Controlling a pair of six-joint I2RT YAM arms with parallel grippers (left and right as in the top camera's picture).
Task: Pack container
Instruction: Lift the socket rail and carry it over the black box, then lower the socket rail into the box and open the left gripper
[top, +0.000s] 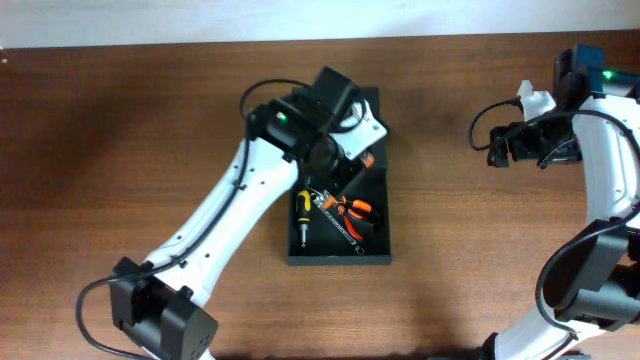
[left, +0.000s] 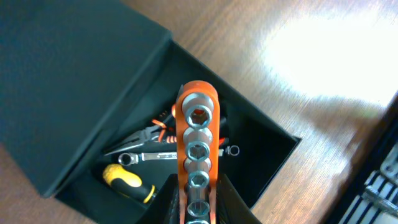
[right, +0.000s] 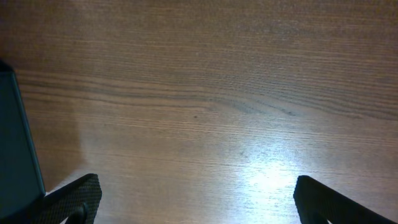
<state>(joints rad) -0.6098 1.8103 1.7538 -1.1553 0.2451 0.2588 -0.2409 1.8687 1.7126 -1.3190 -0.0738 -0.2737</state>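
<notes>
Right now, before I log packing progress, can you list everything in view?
container: 1, dark green-black, table centre, open
socket rail: 1, orange with silver sockets, held above the container
screwdriver: 1, yellow-black handle, inside container
pliers: 1, orange-black handles, inside container
wrench: 1, silver, inside container
table: 1, brown wood
left gripper: 1, shut on socket rail
right gripper: 1, open, over table, right side
</notes>
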